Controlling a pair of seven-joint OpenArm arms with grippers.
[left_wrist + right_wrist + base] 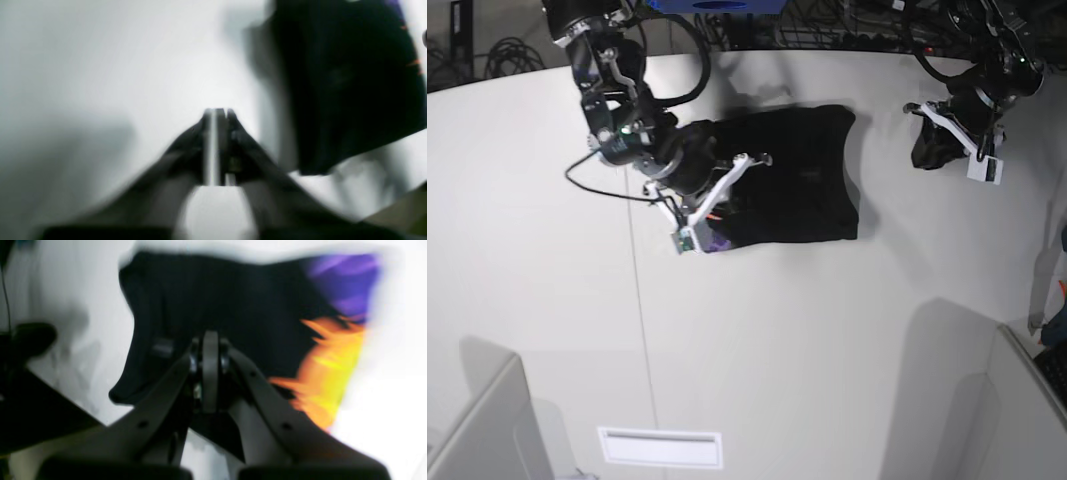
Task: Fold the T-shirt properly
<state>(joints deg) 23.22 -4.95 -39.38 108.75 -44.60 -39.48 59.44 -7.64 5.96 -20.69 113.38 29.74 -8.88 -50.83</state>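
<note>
The T-shirt (792,175) lay folded on the white table (777,330), a little toward 12 o'clock from the middle. The right tool (727,180) was above its 9 o'clock edge, its two sides pressed together with no cloth between them. The left tool (947,130) was well apart at 2 o'clock, also closed on nothing.

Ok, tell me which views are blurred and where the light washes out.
Both wrist views are blurred; the left gripper and right gripper show smeared, and the T-shirt print streaks. The right wrist view is washed out at its right side. The base view is sharp, with soft shadows on the table.
</note>
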